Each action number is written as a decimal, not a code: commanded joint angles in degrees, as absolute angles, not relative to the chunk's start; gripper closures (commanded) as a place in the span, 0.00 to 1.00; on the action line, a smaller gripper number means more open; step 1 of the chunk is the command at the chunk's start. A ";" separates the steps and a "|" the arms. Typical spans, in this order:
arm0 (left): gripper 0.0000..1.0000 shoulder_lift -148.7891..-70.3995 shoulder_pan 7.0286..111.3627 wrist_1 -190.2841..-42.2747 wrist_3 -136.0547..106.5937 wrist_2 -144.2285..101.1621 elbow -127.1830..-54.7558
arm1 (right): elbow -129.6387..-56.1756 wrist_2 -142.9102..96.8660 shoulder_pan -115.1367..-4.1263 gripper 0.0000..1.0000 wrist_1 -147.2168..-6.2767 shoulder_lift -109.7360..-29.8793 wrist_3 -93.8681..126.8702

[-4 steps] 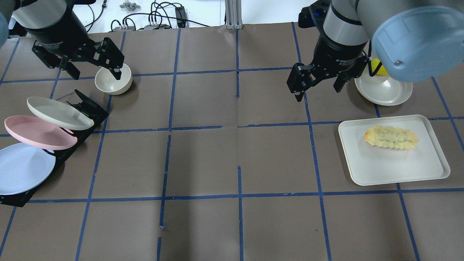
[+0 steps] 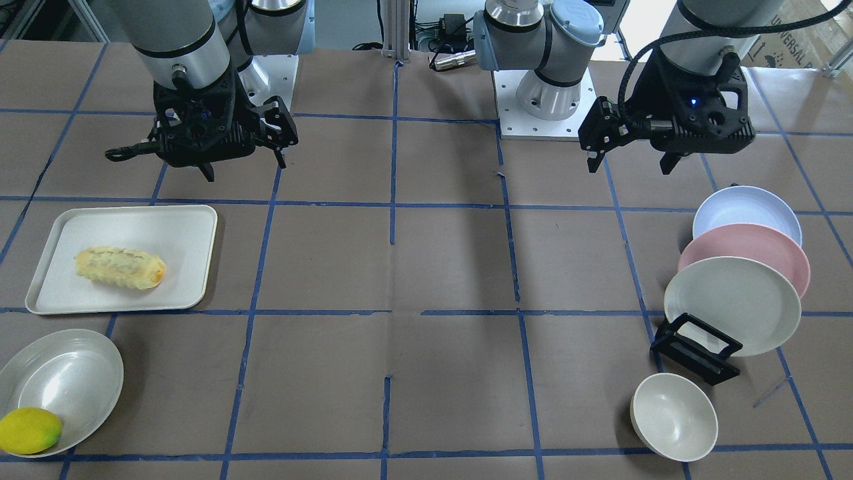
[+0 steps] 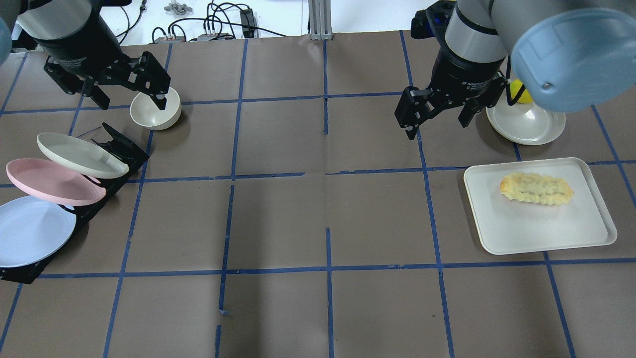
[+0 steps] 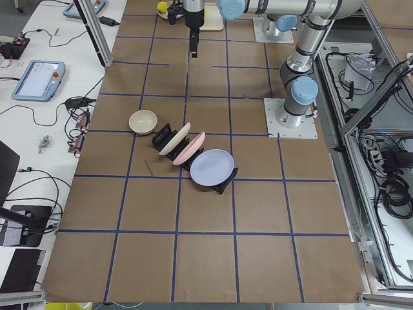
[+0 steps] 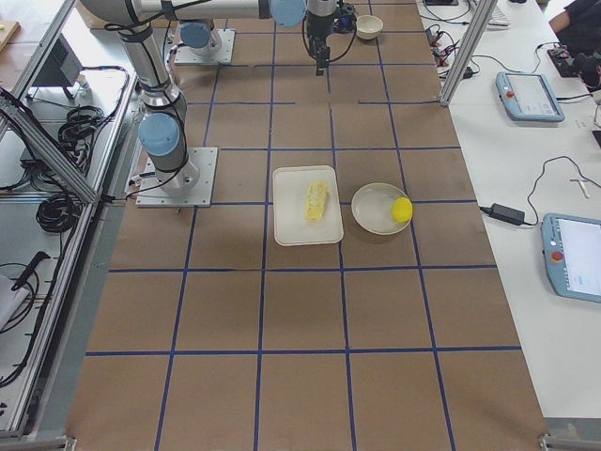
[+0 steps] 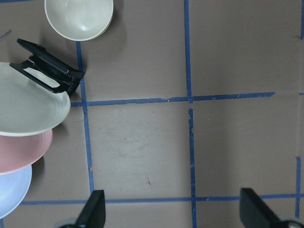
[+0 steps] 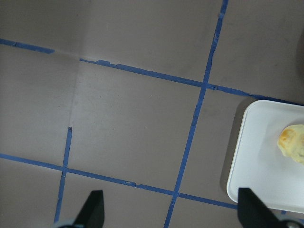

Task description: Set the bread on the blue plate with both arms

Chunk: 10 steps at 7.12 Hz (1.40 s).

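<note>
Right gripper first: jaws spread wide, nothing between them, hanging above bare table just beside the tray's far corner; against the frame a moment back it has barely crept and turned, so the reach for the bread is, I'd say, only beginning; left gripper just as wide and just as empty, poised high over bare table, well away from the small cream bowl, hardly shifted at all; nothing on the table has moved, so the task is all still ahead; the bread lies flat on the white rectangular tray, a long pale-yellow loaf with scalloped ridged sides and one browned end, clear of the tray's raised rounded lip; the blue plate is well apart on the opposite side, leaning in the black slotted rack at the near end, matte and shallow, with the pink plate and the off-white plate leaning behind it; beyond the tray sits a glossy shallow dish holding a smooth lemon-like fruit; brown paper gridded with blue tape covers everything.
</note>
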State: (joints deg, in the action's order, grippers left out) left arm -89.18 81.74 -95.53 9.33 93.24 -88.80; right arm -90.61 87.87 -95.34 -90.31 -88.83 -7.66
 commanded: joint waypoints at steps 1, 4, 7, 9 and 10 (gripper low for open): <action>0.00 -89.47 68.81 -95.62 15.34 93.52 -90.52 | -90.53 87.89 -95.27 0.00 -90.53 -88.77 -7.73; 0.00 -92.01 49.01 -95.63 31.05 93.60 -91.50 | -91.23 87.98 -95.27 0.00 -90.53 -88.95 -7.47; 0.00 -99.71 38.78 -87.33 47.94 93.51 -90.97 | -92.28 87.72 -95.45 0.00 -90.61 -88.86 -6.94; 0.00 -107.20 34.47 -81.69 55.17 93.08 -90.00 | -93.77 87.53 -93.88 0.00 -96.19 -87.90 -8.60; 0.00 -110.01 34.37 -78.78 57.46 92.82 -90.00 | -97.35 86.93 -88.73 0.00 -103.29 -85.54 -17.31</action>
